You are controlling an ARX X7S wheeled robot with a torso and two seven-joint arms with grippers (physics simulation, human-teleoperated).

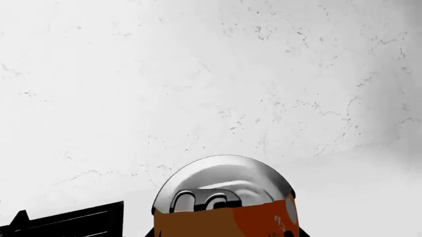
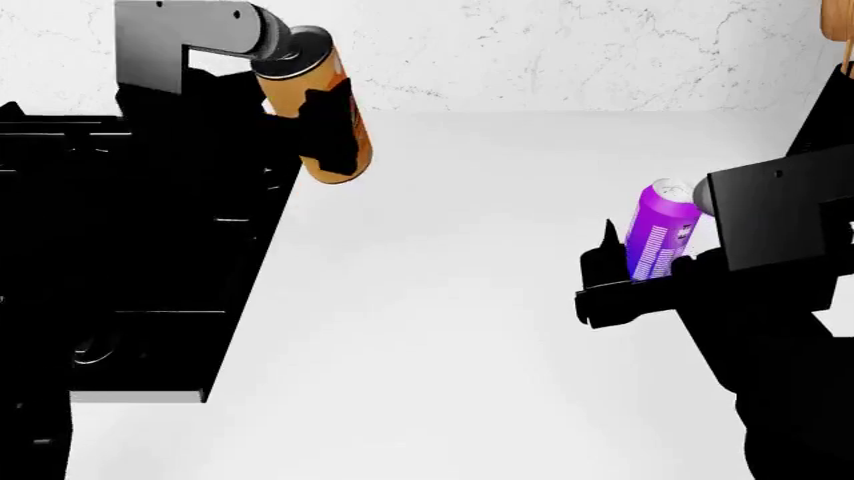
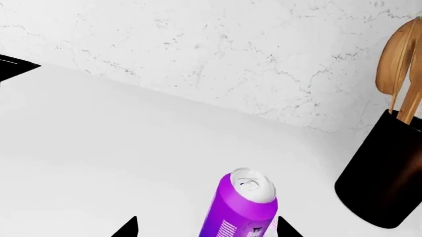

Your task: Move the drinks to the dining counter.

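Glossy metal cans (image 2: 315, 100) (image 3: 240, 210), veined marble wall (image 3: 231, 64), wooden utensils (image 3: 399, 69)

Orange can (image 1: 228, 205) cut off at 6 o'clock edge, left wrist view. Purple can (image 3: 240, 207) likewise cropped, right wrist view; its print unreadable. Wooden utensils (image 3: 400, 64) clipped at 3 o'clock.

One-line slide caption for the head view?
Left pincer holds the golden-yellow can tilted beside the black hob; right pincer is open around the purple can on the white worktop.
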